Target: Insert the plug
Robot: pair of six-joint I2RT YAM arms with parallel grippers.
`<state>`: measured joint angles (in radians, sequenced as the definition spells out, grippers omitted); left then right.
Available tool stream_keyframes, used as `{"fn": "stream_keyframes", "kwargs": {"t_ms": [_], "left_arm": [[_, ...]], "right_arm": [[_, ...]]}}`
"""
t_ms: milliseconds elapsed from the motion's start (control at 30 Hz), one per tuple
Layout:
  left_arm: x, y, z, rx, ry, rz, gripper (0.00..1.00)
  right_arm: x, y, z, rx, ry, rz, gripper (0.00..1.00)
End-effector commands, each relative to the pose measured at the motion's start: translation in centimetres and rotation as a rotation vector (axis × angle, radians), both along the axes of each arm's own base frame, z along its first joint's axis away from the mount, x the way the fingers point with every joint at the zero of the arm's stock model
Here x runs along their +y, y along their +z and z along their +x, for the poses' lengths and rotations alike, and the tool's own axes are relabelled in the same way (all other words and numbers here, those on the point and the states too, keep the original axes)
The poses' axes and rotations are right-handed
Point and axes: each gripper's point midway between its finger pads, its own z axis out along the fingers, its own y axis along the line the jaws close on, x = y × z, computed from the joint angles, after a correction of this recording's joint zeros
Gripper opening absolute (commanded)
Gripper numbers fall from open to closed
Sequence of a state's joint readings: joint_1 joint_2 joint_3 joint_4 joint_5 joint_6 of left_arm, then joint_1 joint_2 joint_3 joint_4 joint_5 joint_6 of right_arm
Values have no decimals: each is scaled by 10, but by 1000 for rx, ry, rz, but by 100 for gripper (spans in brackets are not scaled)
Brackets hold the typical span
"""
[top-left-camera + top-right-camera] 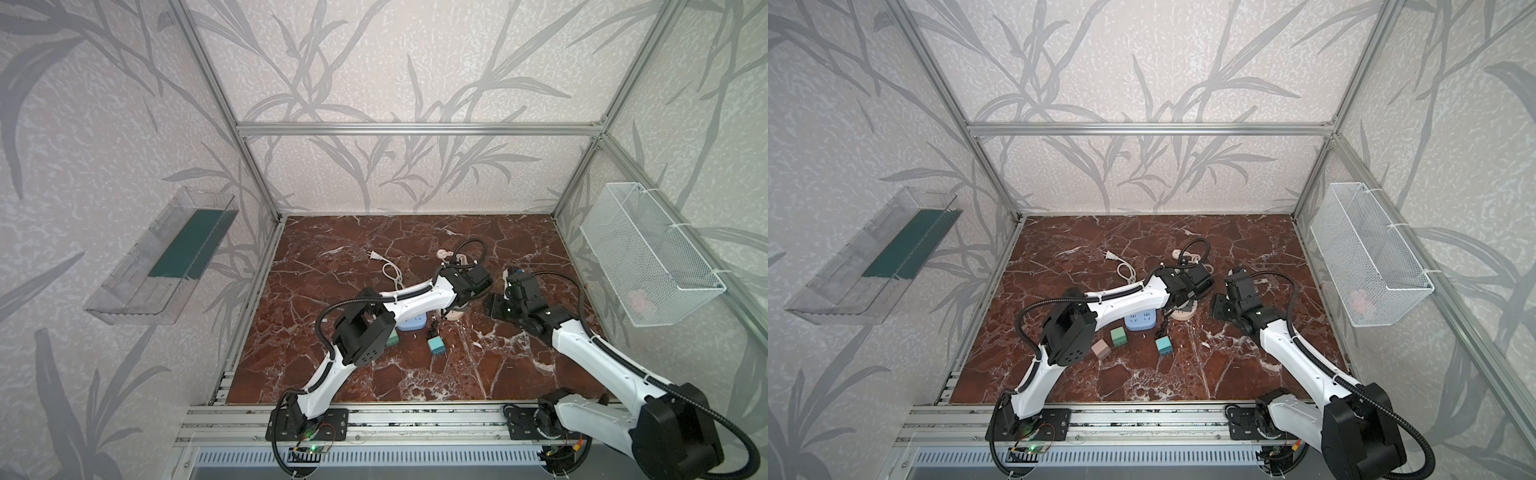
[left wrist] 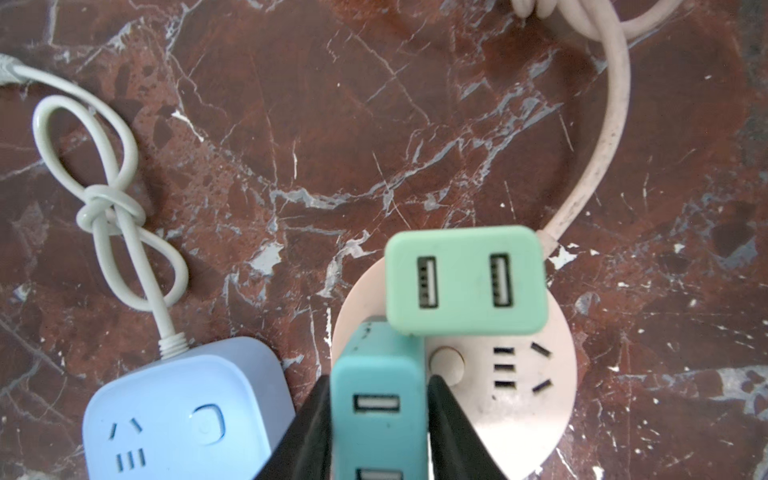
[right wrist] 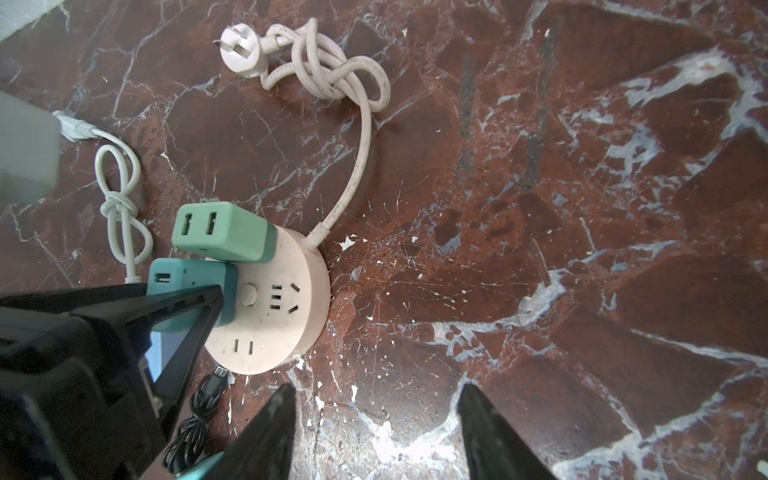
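Note:
A teal plug (image 2: 378,386) stands in the round pink power strip (image 2: 519,415), and my left gripper (image 2: 378,376) is shut on it, one black finger against each side. A light green plug (image 2: 463,282) sits in the strip's neighbouring socket. The right wrist view shows the same teal plug (image 3: 187,278) beside the green plug (image 3: 220,232) on the strip (image 3: 282,332). My right gripper (image 3: 376,390) hovers open over bare floor beside the strip, holding nothing. In both top views the strip (image 1: 1183,313) lies partly hidden under the left arm.
A blue power strip (image 2: 187,415) with a knotted white cord lies beside the pink one. Loose plugs in teal (image 1: 1163,345), green (image 1: 1118,336) and dusty pink (image 1: 1101,348) lie nearer the front. A black cable bundle (image 3: 195,424) sits by the strip. A wire basket (image 1: 648,253) hangs on the right wall.

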<state>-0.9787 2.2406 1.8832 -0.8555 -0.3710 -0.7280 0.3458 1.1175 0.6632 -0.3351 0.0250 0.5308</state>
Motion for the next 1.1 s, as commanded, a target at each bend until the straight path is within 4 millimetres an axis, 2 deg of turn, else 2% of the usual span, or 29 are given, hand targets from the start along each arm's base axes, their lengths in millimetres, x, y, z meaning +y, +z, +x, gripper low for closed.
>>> {"fn": "stream_keyframes", "kwargs": {"t_ms": [0,367,533,633,800,867,933,1067], "left_arm": [[10,15,5,-22,-11,62,45],[9,82,8,-114,-61,-6,63],[27,118,-1,-165,-79,-44,66],[38,130,-14,-175,-102,-130,66],[53,127,-42,-163,-152,-360,66],[63,125,-52,-145,-144,-439,66],[72,121,-62,-128,-134,-504,65],[90,106,-71,-96,-82,-580,65]], "right_arm": [[1,19,0,-27,-2,20,63],[2,39,-11,-53,21,47,63],[7,46,-21,-39,64,62,62],[15,49,-30,-26,108,68,62],[47,53,-51,-24,260,31,62],[61,51,-61,-19,330,-1,65],[77,46,-73,-15,406,-36,69],[101,30,-91,25,511,-79,70]]}}
